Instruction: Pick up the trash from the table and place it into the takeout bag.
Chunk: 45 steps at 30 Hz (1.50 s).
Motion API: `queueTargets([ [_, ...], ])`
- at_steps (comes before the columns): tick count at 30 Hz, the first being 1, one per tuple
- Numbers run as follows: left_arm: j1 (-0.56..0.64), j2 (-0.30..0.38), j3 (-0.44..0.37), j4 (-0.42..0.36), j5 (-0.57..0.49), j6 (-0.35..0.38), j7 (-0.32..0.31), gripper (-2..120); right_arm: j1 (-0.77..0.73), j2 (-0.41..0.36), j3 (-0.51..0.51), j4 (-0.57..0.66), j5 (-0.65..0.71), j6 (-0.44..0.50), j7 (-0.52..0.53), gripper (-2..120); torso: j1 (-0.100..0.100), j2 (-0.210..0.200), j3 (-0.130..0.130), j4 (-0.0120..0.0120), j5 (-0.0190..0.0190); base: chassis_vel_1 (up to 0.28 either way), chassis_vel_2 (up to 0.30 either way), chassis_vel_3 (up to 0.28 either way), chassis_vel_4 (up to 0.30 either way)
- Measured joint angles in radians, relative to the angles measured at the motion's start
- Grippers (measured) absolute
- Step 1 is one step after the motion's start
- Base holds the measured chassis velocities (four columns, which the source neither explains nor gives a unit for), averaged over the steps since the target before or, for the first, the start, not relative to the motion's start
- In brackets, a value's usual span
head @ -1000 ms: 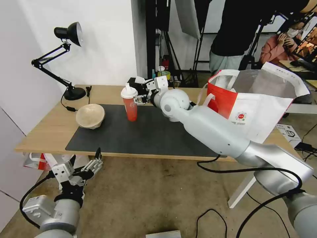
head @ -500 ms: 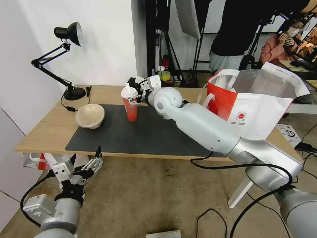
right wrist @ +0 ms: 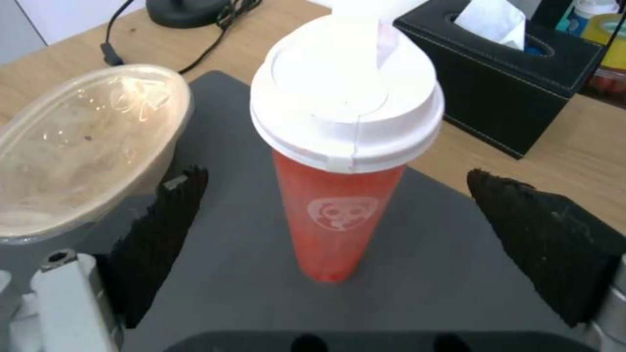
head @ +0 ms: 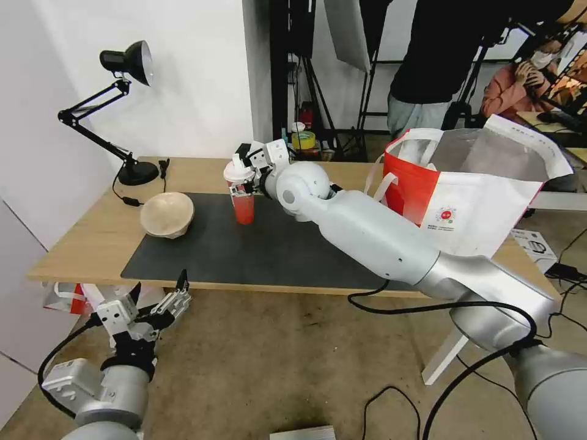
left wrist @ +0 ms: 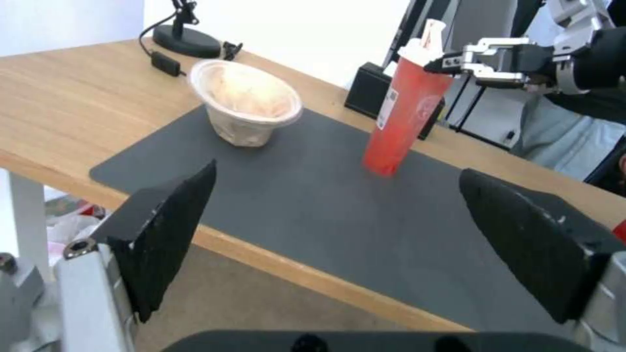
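A red cup with a white lid [head: 243, 197] [left wrist: 402, 122] stands upright on the dark mat [head: 263, 256] of the table [head: 79, 244]. My right gripper [head: 246, 177] [right wrist: 336, 181] is open at the cup's upper part. Its black fingers [right wrist: 163, 230] are spread wide, with the cup [right wrist: 339, 205] between them, and I see no contact. Left of the cup, a beige pulp bowl [head: 167, 214] [left wrist: 248, 105] [right wrist: 72, 146] rests on the mat's corner. The white-and-red takeout bag [head: 477, 195] stands open at the table's right end. My left gripper [head: 159, 286] [left wrist: 339, 173] is held open in front of the table's front edge, above the table's height.
A black desk lamp [head: 128, 61] stands at the back left of the table, its cord trailing beside the bowl. A black tissue box [right wrist: 515, 88] sits just behind the cup. People and stands fill the room behind. Cables lie on the floor at the right.
My right arm has reached further left, bringing its open gripper from beside the cup to around its upper part. The cup, the bowl and my left arm have not moved.
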Motion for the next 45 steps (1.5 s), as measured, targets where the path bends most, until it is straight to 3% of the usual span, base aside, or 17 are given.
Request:
queueTargets([
  [21, 0.0, -0.017, -0.001, 0.0, 0.001, -0.011, 0.001, 100, -0.001, 0.093, 0.012, -0.149, -0.023, 0.0, -0.016, 100, 0.0, 0.0, 0.0, 0.0, 0.0, 0.0, 0.0, 0.0, 0.0],
  [45, -0.004, -0.011, 0.003, 0.0, 0.002, -0.019, 0.001, 100, -0.011, 0.114, 0.034, -0.234, -0.051, 0.004, -0.052, 100, 0.0, 0.0, 0.0, 0.0, 0.0, 0.0, 0.0, 0.0, 0.0],
])
